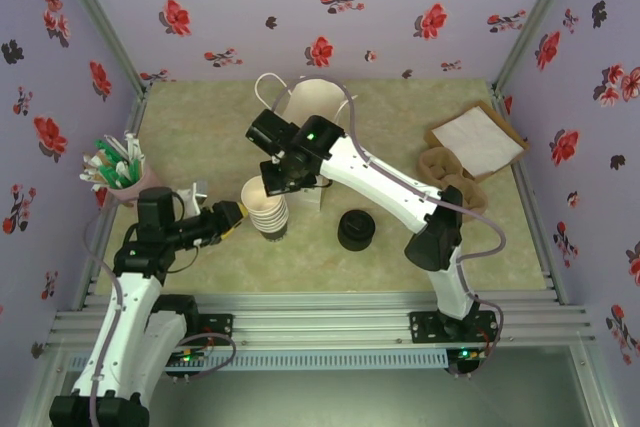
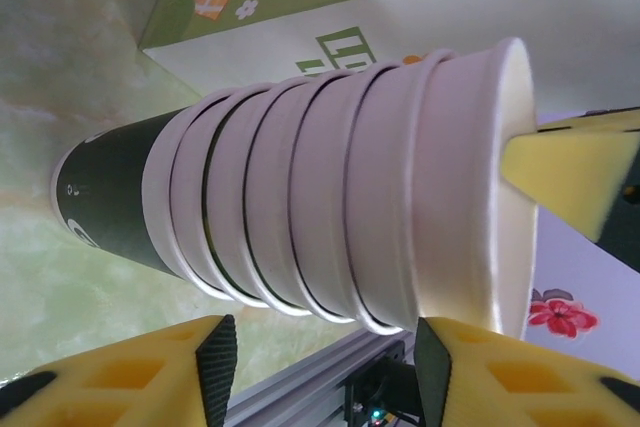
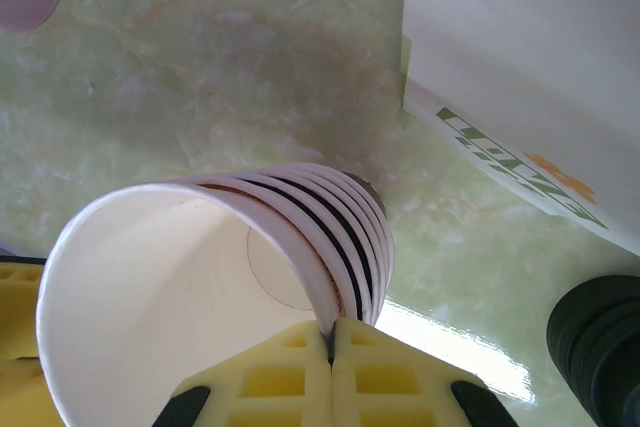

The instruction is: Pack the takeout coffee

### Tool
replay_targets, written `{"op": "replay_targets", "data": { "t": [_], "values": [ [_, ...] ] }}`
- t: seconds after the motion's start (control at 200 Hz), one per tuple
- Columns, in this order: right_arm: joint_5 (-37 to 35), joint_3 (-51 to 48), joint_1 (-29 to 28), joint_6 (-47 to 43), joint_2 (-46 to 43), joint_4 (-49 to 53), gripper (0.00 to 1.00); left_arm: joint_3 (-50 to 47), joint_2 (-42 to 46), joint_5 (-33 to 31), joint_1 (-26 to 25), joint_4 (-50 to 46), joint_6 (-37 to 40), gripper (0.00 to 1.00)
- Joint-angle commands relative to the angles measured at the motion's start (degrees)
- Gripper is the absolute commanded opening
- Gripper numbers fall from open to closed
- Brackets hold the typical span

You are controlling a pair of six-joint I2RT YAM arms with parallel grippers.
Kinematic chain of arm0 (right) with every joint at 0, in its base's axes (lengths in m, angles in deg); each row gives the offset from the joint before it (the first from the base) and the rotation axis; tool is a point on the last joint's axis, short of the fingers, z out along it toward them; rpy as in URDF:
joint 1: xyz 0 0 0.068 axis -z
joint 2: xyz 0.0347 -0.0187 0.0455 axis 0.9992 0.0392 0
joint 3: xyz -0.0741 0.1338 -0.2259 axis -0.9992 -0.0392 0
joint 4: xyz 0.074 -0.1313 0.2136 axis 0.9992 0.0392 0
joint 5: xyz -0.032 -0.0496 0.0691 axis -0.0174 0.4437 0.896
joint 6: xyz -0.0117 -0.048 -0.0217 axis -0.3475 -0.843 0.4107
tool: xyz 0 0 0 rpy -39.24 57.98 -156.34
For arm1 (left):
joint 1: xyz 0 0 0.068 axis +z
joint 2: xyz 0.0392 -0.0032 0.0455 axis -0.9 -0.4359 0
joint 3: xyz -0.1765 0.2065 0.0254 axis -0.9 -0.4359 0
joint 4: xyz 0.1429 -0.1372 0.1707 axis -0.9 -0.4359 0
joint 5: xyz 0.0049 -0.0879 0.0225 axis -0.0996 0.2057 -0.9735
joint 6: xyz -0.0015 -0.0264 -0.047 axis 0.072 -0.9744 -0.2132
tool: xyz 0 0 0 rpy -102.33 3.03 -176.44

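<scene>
I think the coffee was not put together yet. Its cup was the top cup (image 1: pixel 257 193) of a stack of cups (image 1: pixel 268 219). The stack stood straight up on the bench (image 1: pixel 200 137), near the front and the middle. The black lids (image 1: pixel 355 230) sat in their own pile just to the right. The white paper bag (image 1: pixel 315 107) stood behind them.

The right jaws were pinched shut on the rim of the top cup. The right arm (image 1: pixel 390 192) reached in from the right and bent over the stack, with its end tipped down. So the cup's way out was straight up, along the long line of the stack.

The left jaws were just beside the upper part of the stack, on its left, pointing sideways at it. They stood part way apart. I could not tell if they touched the cups. The left arm (image 1: pixel 150 247) was low and folded. I think it needed to hold the lower cups down while the right arm lifted.
</scene>
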Motion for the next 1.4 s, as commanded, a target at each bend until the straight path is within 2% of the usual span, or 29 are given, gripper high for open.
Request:
{"op": "replay_targets", "data": {
  "t": [0.0,0.65,0.86,1.04,1.19,1.34,1.37,1.395],
  "values": [
    [1.39,-1.33,0.4,1.64,-3.02,-1.59,0.0,-1.21,0.38,1.97,0.16,3.48,-1.41,0.51],
    [1.32,-4.2,0.8,2.3,-8.35,-4.94,0.0,-1.67,0.1,1.99,0.16,4.07,-1.01,0.5],
    [-0.3,-1.1,0.58,1.29,-11.35,-2.71,0.0,-0.78,0.21,1.81,0.16,3.81,-0.74,0.52],
    [-3.61,-2.96,0.15,0.43,-16.61,-1.04,0.0,1.14,0.62,0.61,0.16,1.44,0.58,0.56],
    [-5.36,-9.72,0.04,0.59,-23.45,-2.95,0.0,4.33,1.62,-3.25,0.16,-4.0,4.26,0.64],
    [-5.35,-19.49,-0.1,1.1,-29.78,-5.65,0.0,7.88,2.3,-7.28,0.16,-9.03,6.97,0.9],
    [-5.24,-22.02,-0.2,1.2,-31.15,-6.37,0.0,8.53,2.4,-7.92,0.12,-9.77,7.43,0.98],
    [-5.2,-24.21,-0.32,1.43,-32.18,-7.13,0.0,9.21,2.45,-8.46,0.17,-10.36,7.81,0.99]
  ]
}}
